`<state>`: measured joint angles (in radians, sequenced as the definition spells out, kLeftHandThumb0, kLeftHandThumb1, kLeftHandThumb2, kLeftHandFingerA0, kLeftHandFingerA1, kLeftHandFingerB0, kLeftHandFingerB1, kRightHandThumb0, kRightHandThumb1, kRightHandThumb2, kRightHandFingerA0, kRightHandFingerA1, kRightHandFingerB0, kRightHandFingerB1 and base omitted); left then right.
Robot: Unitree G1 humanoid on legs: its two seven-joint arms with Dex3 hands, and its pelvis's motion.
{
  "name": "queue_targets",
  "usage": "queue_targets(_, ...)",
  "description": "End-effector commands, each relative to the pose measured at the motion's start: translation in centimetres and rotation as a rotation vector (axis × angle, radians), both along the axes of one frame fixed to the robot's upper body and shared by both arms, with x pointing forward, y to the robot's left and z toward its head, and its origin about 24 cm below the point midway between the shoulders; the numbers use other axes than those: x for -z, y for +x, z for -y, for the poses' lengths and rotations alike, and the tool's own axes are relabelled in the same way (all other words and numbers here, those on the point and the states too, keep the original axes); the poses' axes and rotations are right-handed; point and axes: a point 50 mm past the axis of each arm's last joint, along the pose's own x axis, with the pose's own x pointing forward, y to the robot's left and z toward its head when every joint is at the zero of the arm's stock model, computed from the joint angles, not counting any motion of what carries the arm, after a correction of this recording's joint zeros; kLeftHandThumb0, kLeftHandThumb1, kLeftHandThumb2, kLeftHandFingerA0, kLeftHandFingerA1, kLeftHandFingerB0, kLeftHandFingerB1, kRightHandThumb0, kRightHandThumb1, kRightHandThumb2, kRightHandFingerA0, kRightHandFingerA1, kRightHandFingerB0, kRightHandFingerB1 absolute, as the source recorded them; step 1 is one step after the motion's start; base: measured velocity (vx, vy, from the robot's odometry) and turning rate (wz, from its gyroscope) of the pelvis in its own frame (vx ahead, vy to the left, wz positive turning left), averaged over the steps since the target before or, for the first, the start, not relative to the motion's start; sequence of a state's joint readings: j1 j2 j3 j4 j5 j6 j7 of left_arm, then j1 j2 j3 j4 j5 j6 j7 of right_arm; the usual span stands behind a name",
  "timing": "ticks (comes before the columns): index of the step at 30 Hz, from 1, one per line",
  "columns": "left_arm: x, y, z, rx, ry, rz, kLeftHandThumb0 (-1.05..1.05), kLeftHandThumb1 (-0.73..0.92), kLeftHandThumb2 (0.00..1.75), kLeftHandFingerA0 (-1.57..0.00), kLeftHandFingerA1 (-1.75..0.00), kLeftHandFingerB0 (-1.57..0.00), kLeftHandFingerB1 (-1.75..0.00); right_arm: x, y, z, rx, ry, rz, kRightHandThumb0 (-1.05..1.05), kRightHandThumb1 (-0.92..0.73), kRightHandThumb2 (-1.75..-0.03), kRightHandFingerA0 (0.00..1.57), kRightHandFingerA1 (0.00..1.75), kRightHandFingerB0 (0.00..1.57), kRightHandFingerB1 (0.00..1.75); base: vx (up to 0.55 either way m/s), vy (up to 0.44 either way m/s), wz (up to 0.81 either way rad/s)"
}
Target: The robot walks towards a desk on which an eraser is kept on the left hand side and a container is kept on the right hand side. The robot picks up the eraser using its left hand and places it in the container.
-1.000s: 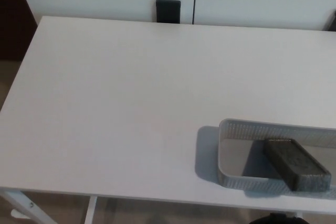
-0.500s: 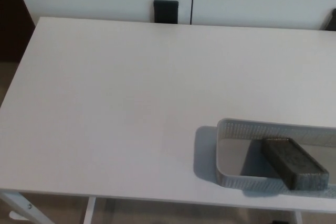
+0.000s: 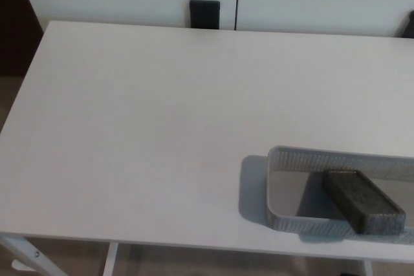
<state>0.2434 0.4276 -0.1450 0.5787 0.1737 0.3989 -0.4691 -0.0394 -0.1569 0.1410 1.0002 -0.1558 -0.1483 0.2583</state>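
Nothing moved since before: eraser (image 3: pixel 363 201) inside container (image 3: pixel 278 189), long axis near-right to far-left.

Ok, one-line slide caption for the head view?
Dark eraser lying inside the mesh container at the white desk's right front; no robot hand in view.

We're looking down from the head camera, and none of our own body is in shot. The left hand and the right hand are both out of frame, and so are the forearms. That leaves no casing, cable, screw or marking of ours that we can describe.
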Motion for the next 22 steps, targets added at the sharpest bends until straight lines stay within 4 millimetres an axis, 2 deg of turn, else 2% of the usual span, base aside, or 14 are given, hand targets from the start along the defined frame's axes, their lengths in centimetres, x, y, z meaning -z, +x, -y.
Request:
queue_targets(1,0.1,1.6,-1.3,0.188,0.239,0.364,-0.93,0.72,0.72,-0.09,-0.36,-0.14,-0.26,-0.6,-0.4,2.0,0.095,-0.056,0.095,-0.48,-0.34,-0.94,0.3,0.74,0.18,0.64,0.0,0.0,0.0)
queue_targets(4,0.2,1.4,-1.7,0.195,0.241,0.352,-0.93,0.66,1.03,-0.05,-0.44,-0.12,-0.39,-1.6,-0.4,1.8,0.358,-0.07,0.344,-0.63,-0.58,-0.8,0.0,0.73,0.0,0.5,0.0,0.0,0.0)
queue_targets(5,0.1,1.5,-1.7,0.195,0.238,0.36,-0.91,0.72,0.71,-0.1,-0.35,-0.14,-0.26,-3.2,0.4,1.6,0.526,-0.085,0.531,-0.6,-0.7,-0.85,0.0,0.43,0.0,0.17,0.0,0.0,0.0)
queue_targets(7,0.0,1.6,-1.9,0.194,0.241,0.368,-0.85,0.78,0.64,-0.12,-0.34,-0.15,-0.26,-4.7,1.2,1.4,0.604,-0.065,0.653,-0.55,-0.78,-0.84,0.0,0.13,0.0,0.07,0.0,0.0,0.0)
queue_targets(8,-0.3,1.9,-2.1,0.193,0.246,0.379,-0.93,0.66,1.03,-0.09,-0.46,-0.08,-0.4,-7.6,2.2,1.5,0.726,-0.024,0.852,-0.57,-0.92,-0.69,0.0,0.06,0.0,0.0,0.0,0.0,0.0)
queue_targets(10,-0.7,2.7,-2.5,0.191,0.251,0.4,-0.96,0.68,1.03,-0.1,-0.46,-0.06,-0.38,-13.2,3.1,2.5,0.801,-0.026,1.128,-0.79,-0.8,-1.03,0.0,0.07,0.0,0.03,0.0,0.0,0.0)
queue_targets(11,-0.8,3.1,-2.6,0.184,0.25,0.407,-0.93,0.66,1.02,-0.1,-0.47,-0.08,-0.39,-16.8,3.3,3.4,0.813,-0.069,1.288,-0.7,-0.92,-0.81,0.0,0.04,0.0,0.0,0.0,0.0,0.0)
queue_targets(12,-0.8,3.4,-2.6,0.173,0.248,0.411,-0.4,0.35,0.99,-0.01,-0.52,0.0,-0.5,-20.4,3.4,4.4,0.787,-0.124,1.476,-0.69,-0.92,-0.9,0.0,0.0,0.0,0.0,0.0,0.0,0.0)
queue_targets(14,-0.9,3.6,-2.7,0.172,0.247,0.414,-0.39,0.37,1.0,-0.01,-0.51,0.0,-0.49,-25.2,2.5,6.3,0.771,-0.138,1.739,-0.75,-0.82,-1.04,0.0,0.01,0.0,0.0,0.0,0.0,0.0)
queue_targets(15,-0.9,3.5,-2.7,0.175,0.245,0.413,-0.92,0.66,1.01,-0.04,-0.44,-0.11,-0.38,-25.9,2.4,6.9,0.781,-0.133,1.771,-0.9,-0.91,-1.09,0.0,0.01,0.0,0.0,0.0,0.0,0.0)
queue_targets(18,-1.0,3.2,-2.9,0.175,0.244,0.412,-0.86,0.74,0.67,-0.11,-0.34,-0.14,-0.26,-26.7,1.9,7.9,0.788,-0.156,1.771,-0.86,-0.86,-1.06,0.0,0.02,0.0,0.0,0.0,-0.001,0.02)
queue_targets(20,-1.0,3.2,-2.9,0.178,0.244,0.41,-0.92,0.66,1.01,-0.02,-0.41,-0.12,-0.34,-26.2,1.5,8.3,0.783,-0.171,1.749,-0.58,-0.92,-0.83,0.0,0.01,0.0,0.0,0.0,0.0,0.0)
queue_targets(21,-1.0,3.3,-2.9,0.169,0.238,0.41,-0.82,0.77,0.63,-0.11,-0.31,-0.12,-0.26,-25.8,1.4,8.6,0.781,-0.186,1.719,-0.6,-0.92,-0.85,0.0,0.0,0.0,0.0,0.0,0.0,0.0)
queue_targets(22,-1.0,3.3,-2.9,0.169,0.238,0.41,-0.82,0.77,0.63,-0.11,-0.31,-0.12,-0.26,-25.8,1.4,8.6,0.781,-0.186,1.719,-0.6,-0.92,-0.85,0.0,0.0,0.0,0.0,0.0,0.0,0.0)
